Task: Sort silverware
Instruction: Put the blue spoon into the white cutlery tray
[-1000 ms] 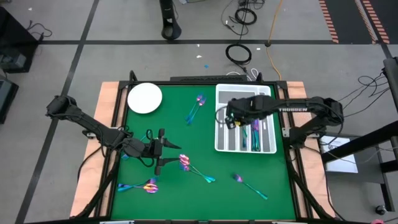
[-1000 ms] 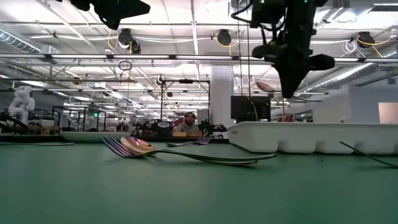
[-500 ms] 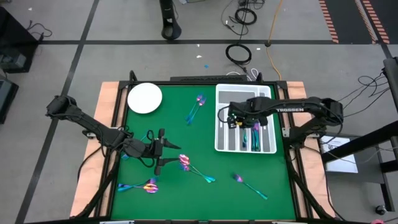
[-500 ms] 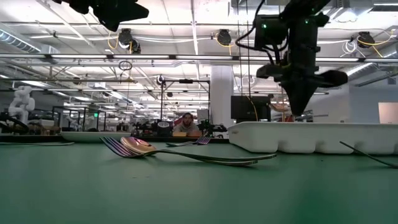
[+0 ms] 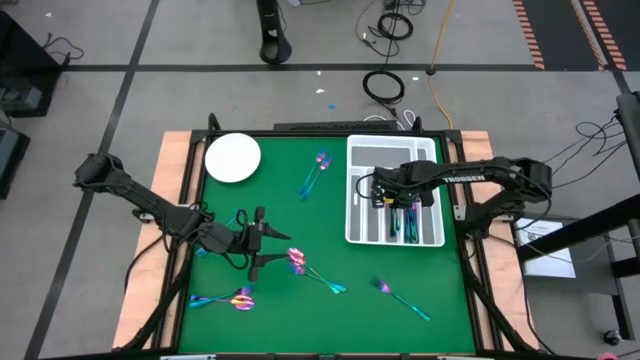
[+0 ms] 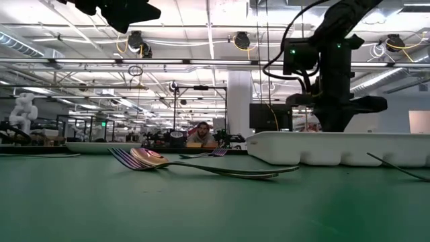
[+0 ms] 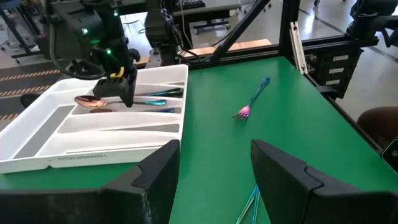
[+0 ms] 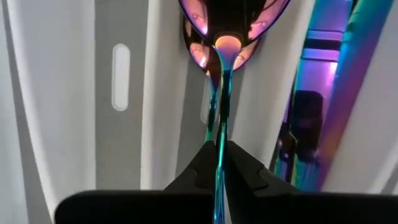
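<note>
the right pincer (image 5: 383,190) is closed on a spoon (image 8: 231,15), pinching its slim handle and holding it low inside the white compartmented tray (image 5: 357,150) at the right of the green tabletop (image 5: 340,265). a few pieces already lie in the tray's compartments. the left pincer (image 5: 262,243) hangs open over the near left area. still unsorted, as far as i can judge: a fork and spoon (image 5: 297,262) just beside it, a pair at the near left (image 5: 232,298), one near right (image 5: 400,297), and two far, between the plate (image 5: 233,158) and the tray.
</note>
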Robot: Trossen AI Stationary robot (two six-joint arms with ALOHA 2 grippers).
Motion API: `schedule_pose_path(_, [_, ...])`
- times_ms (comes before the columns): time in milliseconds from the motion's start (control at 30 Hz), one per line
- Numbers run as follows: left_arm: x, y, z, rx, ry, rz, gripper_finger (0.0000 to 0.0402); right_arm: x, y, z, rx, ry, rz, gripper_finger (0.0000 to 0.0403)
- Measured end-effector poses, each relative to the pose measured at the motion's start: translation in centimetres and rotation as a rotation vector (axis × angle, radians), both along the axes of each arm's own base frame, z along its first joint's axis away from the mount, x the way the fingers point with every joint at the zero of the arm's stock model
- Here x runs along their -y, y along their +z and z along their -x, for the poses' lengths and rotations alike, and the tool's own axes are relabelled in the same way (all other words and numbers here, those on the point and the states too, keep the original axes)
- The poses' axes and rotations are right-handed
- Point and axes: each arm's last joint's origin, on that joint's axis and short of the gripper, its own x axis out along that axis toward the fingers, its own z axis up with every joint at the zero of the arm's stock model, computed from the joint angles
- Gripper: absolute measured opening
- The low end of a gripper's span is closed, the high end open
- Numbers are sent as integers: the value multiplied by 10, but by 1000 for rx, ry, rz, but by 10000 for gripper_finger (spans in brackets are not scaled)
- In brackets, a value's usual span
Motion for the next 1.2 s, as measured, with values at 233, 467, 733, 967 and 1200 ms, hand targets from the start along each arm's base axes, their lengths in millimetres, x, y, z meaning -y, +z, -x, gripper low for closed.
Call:
schedule_pose_path(233, [0, 0, 0, 0, 0, 0, 200, -2, -8, 1, 36, 6, -42, 0])
schedule_pose_path(467, [0, 0, 0, 0, 0, -1, 200, -2, -8, 0, 50, 15, -37, 5])
schedule_pose_path(733, [0, -1, 0, -15, 0, -8, 200, -1, -8, 0, 45, 31, -17, 38])
schedule_pose_path(967, [0, -1, 0, -15, 0, -8, 200, -1, -8, 0, 48, 40, -27, 76])
schedule_pose_path(1200, [0, -2, 0, -15, 0, -8, 200, 5, 10, -4, 64, 161, -131, 99])
